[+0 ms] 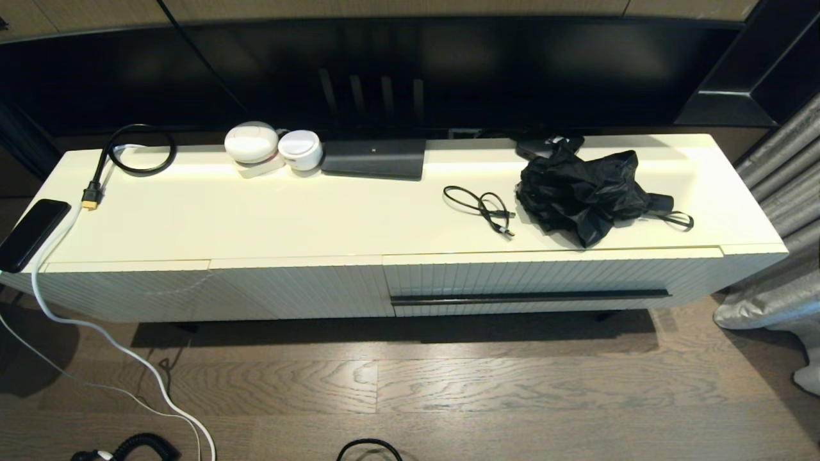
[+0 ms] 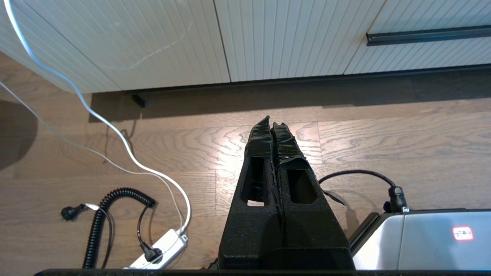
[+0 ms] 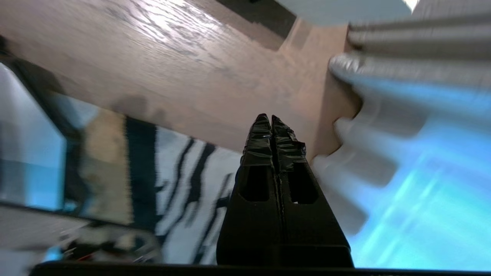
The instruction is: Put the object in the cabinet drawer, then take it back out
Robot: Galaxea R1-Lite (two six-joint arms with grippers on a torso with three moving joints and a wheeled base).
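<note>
The cabinet drawer [image 1: 551, 276] on the right half of the low cream cabinet is closed, its ribbed front flush, with the black bar handle [image 1: 530, 297] across it. On the cabinet top above it lie a crumpled black folding umbrella [image 1: 586, 192] and a small coiled black cable [image 1: 483, 208]. Neither gripper shows in the head view. My left gripper [image 2: 272, 124] is shut and empty, low over the wood floor, pointing at the cabinet front, with the handle [image 2: 427, 35] off to one side. My right gripper [image 3: 267, 119] is shut and empty above the floor beside a grey curtain [image 3: 383, 96].
On the cabinet top sit a phone [image 1: 31, 234] at the left edge, a looped black cable [image 1: 131, 150], two white round devices [image 1: 272, 148] and a flat black box [image 1: 375, 159]. A white cord [image 1: 128, 358] trails over the floor to a power strip [image 2: 161, 249]. Curtains [image 1: 778, 211] hang at the right.
</note>
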